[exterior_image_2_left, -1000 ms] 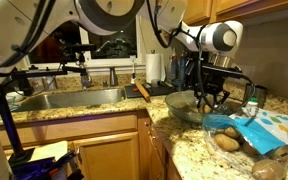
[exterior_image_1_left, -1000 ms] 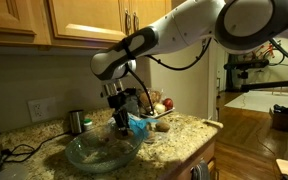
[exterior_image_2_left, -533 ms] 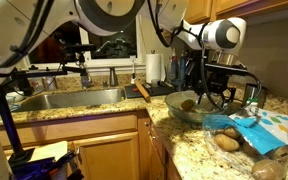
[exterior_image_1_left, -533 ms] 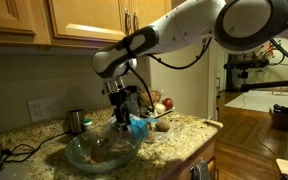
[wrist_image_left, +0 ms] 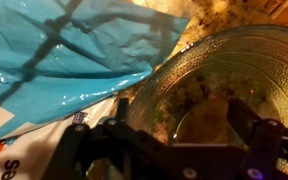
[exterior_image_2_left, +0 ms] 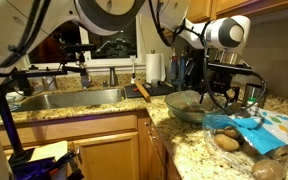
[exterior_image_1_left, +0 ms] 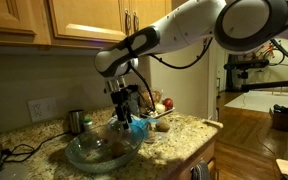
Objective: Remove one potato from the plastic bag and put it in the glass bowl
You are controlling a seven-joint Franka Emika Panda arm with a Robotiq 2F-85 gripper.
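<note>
In the wrist view my gripper [wrist_image_left: 182,112] is open, hanging straight over the glass bowl [wrist_image_left: 246,48]. A brown potato [wrist_image_left: 208,122] lies on the bowl's bottom between and below the two fingers, free of them. The plastic bag [wrist_image_left: 64,60], blue film with white print, lies right against the bowl's rim. In both exterior views the gripper [exterior_image_1_left: 121,112] [exterior_image_2_left: 219,98] hovers just above the bowl [exterior_image_1_left: 84,155] [exterior_image_2_left: 179,108]. The bag [exterior_image_2_left: 256,128] lies beside it on the counter with more potatoes [exterior_image_2_left: 227,141] at its mouth.
A small metal cup [exterior_image_1_left: 75,121] stands behind the bowl by the wall. Round produce [exterior_image_1_left: 162,105] sits at the back of the granite counter. A sink [exterior_image_2_left: 69,97] and a paper towel roll [exterior_image_2_left: 154,68] lie beyond the bowl. The counter's edge is close in front.
The jaws have gone from about half open to wide open. The potato they held has dropped into the bowl, and the gripper has lifted slightly.
</note>
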